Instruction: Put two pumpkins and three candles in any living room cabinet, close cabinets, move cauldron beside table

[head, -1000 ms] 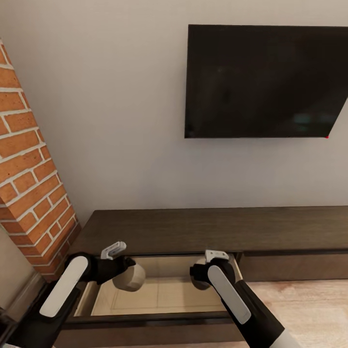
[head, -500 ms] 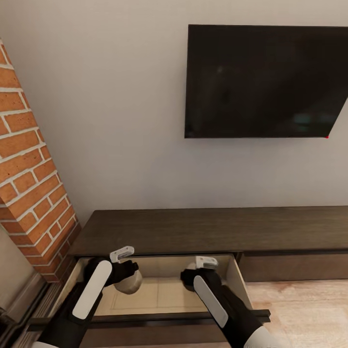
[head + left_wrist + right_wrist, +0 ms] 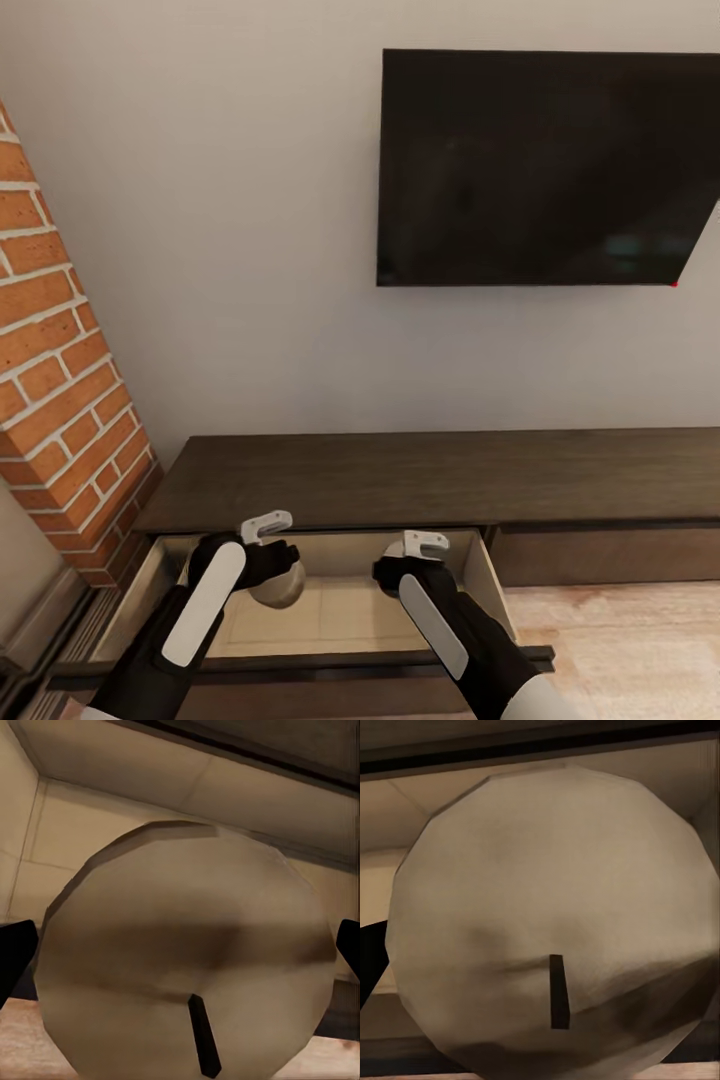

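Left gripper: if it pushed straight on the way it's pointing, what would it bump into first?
Probably the open drawer's pale wood floor: the left gripper, shut on a candle, points down into it. Depth is unclear.

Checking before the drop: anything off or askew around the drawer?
Nothing stands out. The left drawer of the cabinet is pulled open, as it should be. The left gripper holds a candle over it and the right gripper holds another candle; the wicks are intact.

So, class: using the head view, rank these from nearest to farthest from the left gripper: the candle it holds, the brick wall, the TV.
1. Candle, between the left gripper fingers, over the open drawer.
2. Brick wall, to its left.
3. TV, high on the wall, right.
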